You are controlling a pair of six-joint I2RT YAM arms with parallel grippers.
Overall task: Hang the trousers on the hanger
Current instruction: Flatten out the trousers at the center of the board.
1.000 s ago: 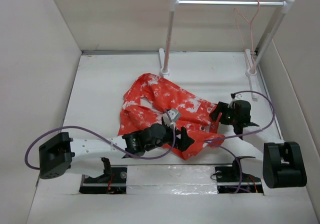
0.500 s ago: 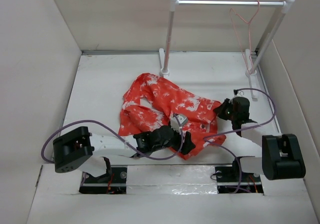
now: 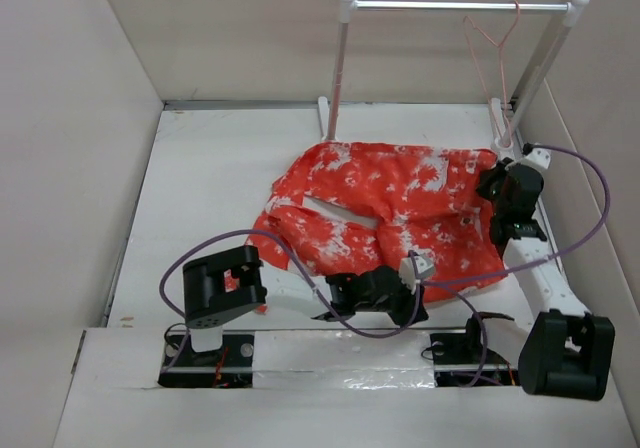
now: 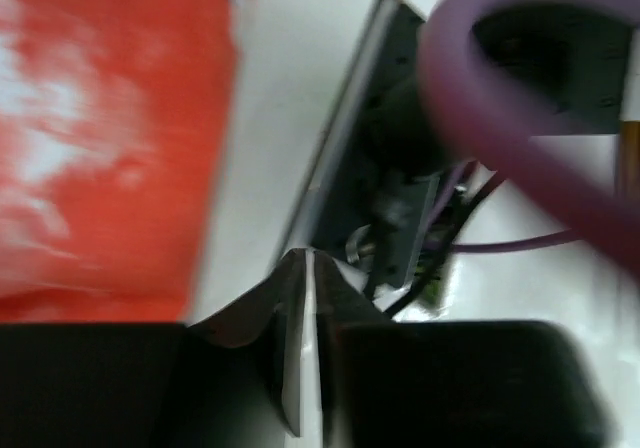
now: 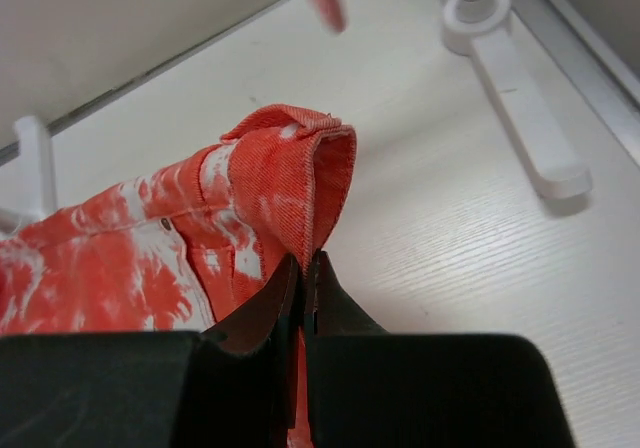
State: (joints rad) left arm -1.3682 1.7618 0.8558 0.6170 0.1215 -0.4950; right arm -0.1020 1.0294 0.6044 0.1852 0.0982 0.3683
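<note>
The orange-red, white-splotched trousers (image 3: pixel 390 203) lie spread wide across the middle of the table. My right gripper (image 3: pixel 497 186) sits at their right end, close to the rail's right post. In the right wrist view it (image 5: pixel 305 258) is shut on a folded waistband corner of the trousers (image 5: pixel 270 178). My left gripper (image 3: pixel 418 298) rests low at the trousers' near edge. In the blurred left wrist view it (image 4: pixel 303 258) is shut, with no cloth between the fingers and the trousers (image 4: pixel 100 138) off to its left. The thin pink hanger (image 3: pixel 495 58) hangs on the rail's right end.
The white rail (image 3: pixel 460 6) stands on two posts with flat feet (image 5: pixel 510 88) at the back. White walls box the table in on the left, back and right. A purple cable (image 4: pixel 500 118) loops ahead of the left gripper, above the right arm's black base mount (image 3: pixel 460 348).
The trousers went from a bunched heap to spread out, drawn back and right. The right gripper carried the waistband toward the right post. The left arm swung right along the near edge and shut.
</note>
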